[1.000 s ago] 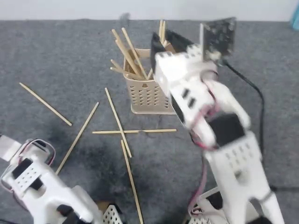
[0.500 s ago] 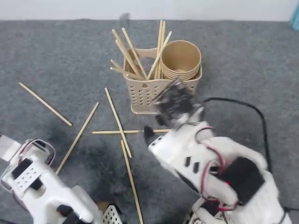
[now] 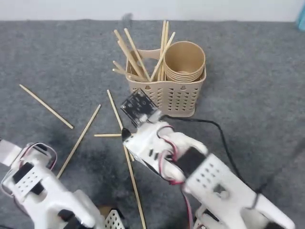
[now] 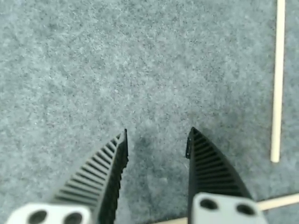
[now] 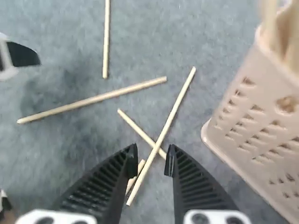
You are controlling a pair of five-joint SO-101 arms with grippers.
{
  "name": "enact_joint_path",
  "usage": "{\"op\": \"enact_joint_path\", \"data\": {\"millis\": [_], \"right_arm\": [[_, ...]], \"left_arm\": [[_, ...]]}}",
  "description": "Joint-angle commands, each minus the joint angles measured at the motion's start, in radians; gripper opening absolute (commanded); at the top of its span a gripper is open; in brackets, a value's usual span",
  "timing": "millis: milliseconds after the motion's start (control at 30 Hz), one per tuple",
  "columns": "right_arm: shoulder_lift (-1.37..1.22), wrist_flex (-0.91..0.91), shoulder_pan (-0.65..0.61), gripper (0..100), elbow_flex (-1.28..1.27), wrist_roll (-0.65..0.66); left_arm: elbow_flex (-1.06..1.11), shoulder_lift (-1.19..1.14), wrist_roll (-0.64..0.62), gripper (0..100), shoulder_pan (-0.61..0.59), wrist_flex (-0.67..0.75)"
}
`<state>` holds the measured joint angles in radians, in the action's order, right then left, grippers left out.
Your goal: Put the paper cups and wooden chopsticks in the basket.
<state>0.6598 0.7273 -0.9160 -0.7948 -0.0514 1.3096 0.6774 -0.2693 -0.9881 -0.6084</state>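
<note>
High view | I see tan paper cups (image 3: 184,59) nested inside basket (image 3: 177,101) | pale wooden chopsticks (image 3: 78,141) strewn beside it | left gripper (image 4: 158,135), right gripper (image 5: 151,150): fingers apart

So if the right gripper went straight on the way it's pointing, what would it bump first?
Probably the long chopstick lying between the open jaws of the right gripper, where it crosses a second chopstick on the grey mat. How far off is hard to tell.
</note>
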Motion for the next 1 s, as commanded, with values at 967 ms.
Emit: {"op": "enact_joint_path", "data": {"millis": [967], "right_arm": [[-1.175, -0.461, 0.09, 11.6, 0.769, -0.038]], "left_arm": [[-0.28, -0.356, -0.115, 20, -0.104, -0.008]]}}
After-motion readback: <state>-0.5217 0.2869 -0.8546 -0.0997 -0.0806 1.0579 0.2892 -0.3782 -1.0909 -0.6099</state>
